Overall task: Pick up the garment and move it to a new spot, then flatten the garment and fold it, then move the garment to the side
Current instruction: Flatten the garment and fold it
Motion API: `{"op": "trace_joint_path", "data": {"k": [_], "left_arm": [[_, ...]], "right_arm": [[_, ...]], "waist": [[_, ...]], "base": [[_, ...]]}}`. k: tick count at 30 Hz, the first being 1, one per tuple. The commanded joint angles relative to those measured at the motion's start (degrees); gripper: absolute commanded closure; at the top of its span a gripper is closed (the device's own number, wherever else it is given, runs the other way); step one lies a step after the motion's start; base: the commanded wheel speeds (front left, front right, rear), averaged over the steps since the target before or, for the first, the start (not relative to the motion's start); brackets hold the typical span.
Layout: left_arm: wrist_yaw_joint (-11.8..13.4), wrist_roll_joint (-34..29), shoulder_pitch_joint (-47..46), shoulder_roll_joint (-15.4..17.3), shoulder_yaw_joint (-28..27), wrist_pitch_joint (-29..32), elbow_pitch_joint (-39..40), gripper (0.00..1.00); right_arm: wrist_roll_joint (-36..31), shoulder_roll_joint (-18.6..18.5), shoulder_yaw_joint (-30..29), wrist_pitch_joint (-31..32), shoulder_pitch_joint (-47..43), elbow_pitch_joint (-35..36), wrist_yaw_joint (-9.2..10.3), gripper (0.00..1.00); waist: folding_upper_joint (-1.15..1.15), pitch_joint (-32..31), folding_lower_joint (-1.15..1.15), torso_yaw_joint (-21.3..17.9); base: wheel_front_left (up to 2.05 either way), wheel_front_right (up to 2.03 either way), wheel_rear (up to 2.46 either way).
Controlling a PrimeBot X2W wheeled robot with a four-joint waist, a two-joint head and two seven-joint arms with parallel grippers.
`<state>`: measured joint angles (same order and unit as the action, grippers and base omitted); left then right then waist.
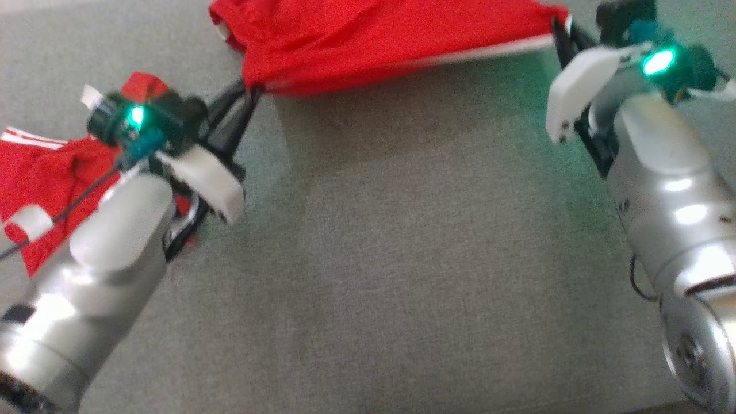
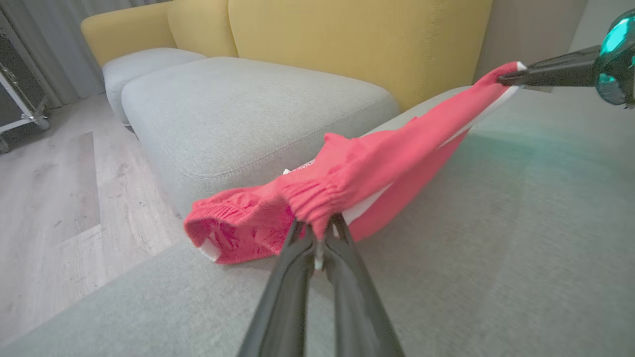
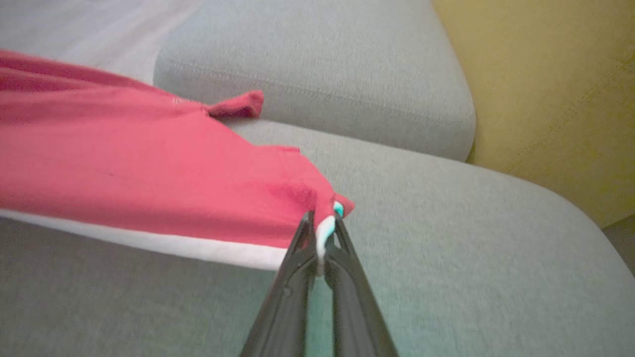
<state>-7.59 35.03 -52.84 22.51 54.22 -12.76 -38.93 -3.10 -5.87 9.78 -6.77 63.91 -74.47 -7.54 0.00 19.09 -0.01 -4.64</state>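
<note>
The garment (image 1: 374,46) is red shorts with a white side stripe, stretched in the air between my two grippers above the grey seat cushion (image 1: 402,259). My left gripper (image 1: 253,92) is shut on the gathered elastic waistband, as the left wrist view shows (image 2: 317,228), and the rest of the waistband sags onto the cushion edge. My right gripper (image 1: 558,26) is shut on the white-trimmed hem corner, seen close in the right wrist view (image 3: 320,223). The garment (image 2: 377,168) spans up to the right gripper (image 2: 501,78). Its underside (image 3: 149,173) hangs slightly above the cushion.
More red cloth with white stripes (image 1: 34,184) lies at the left under my left forearm. A second grey cushion (image 2: 248,114) and the yellow sofa back (image 2: 347,39) stand beyond. The wooden floor (image 2: 49,188) drops off past the cushion edge, with a black case (image 2: 15,89) on it.
</note>
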Motion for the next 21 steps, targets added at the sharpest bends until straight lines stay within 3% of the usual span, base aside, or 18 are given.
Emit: {"op": "trace_joint_path", "data": {"k": [1, 6, 11, 21], "left_arm": [[0.1, 0.9, -1.2, 2.7, -1.3, -0.7, 1.9, 1.0], [0.1, 2.1, 4.1, 3.9, 1.2, -0.7, 3.9, 1.0], [1.7, 2.4, 8.8, 4.5, 2.2, -0.8, 5.7, 1.0], [6.3, 4.6, 18.4, 5.5, 3.0, -0.3, 14.0, 1.0]], "right_arm": [[0.9, -0.1, 2.1, 1.0, -1.4, 1.0, 0.05, 1.0], [5.9, -1.5, 8.9, 5.4, -6.1, 0.7, 0.05, 1.0], [12.3, -3.0, 15.5, 8.6, -9.7, 1.3, 0.05, 1.0], [26.5, -9.7, 26.4, 15.4, -18.6, 11.1, 0.05, 1.0]], "waist": [[0.0, -1.9, 0.01, 0.0], [0.0, -5.3, 0.01, -0.7], [0.0, -9.1, 0.01, -1.6], [0.0, -17.0, 0.01, -3.5]], "base": [[0.0, 0.0, 0.0], [0.0, 0.0, 0.0], [0.0, 0.0, 0.0], [0.0, 0.0, 0.0]]}}
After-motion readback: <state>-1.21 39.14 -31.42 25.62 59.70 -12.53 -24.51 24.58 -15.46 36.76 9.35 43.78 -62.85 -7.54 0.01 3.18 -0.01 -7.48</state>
